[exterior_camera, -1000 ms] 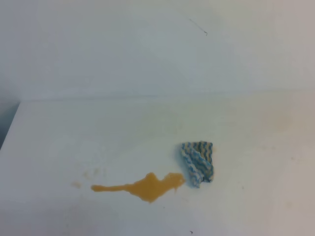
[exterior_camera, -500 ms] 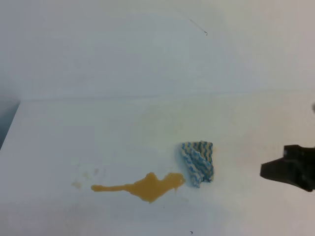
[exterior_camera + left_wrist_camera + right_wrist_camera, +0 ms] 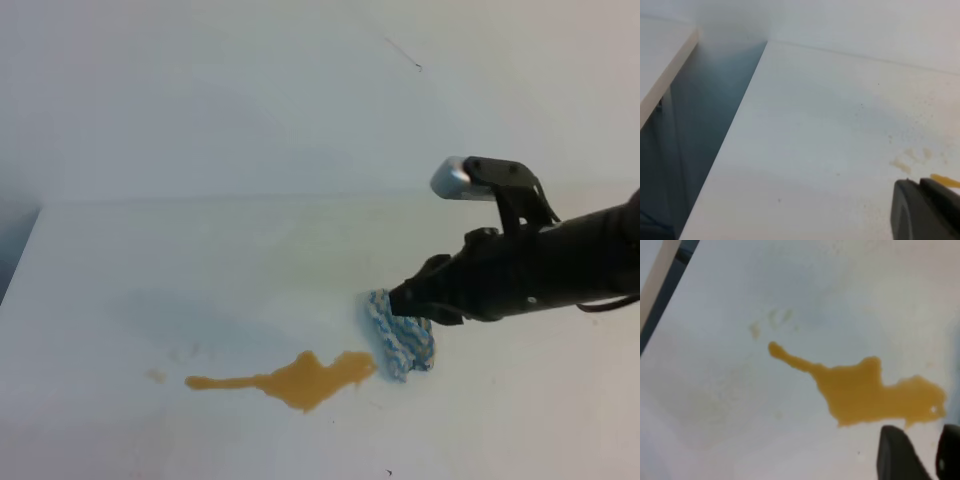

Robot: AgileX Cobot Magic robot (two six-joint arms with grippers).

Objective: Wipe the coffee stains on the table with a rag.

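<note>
The coffee stains point(image 3: 300, 378) form an orange-brown puddle with a thin tail pointing left, on the white table point(image 3: 200, 270). Faint tan specks point(image 3: 155, 376) lie beyond the tail. The blue-and-white rag point(image 3: 403, 340) lies crumpled at the puddle's right end. My right gripper point(image 3: 400, 298) reaches in from the right, its tip just over the rag's upper edge. In the right wrist view its two dark fingers point(image 3: 897, 455) stand apart, nothing between them, with the puddle point(image 3: 865, 390) just ahead. In the left wrist view a dark part of the left gripper point(image 3: 922, 210) shows beside the tail's tip point(image 3: 942, 180).
The table's left edge point(image 3: 740, 110) drops into a dark gap beside a second white surface point(image 3: 660, 65). A white wall point(image 3: 250, 100) rises behind the table. A small dark mark point(image 3: 418, 67) sits on the wall.
The right arm has come in from the right edge and swept left to the rag. Its jaws have parted. Rag and puddle have not moved.
</note>
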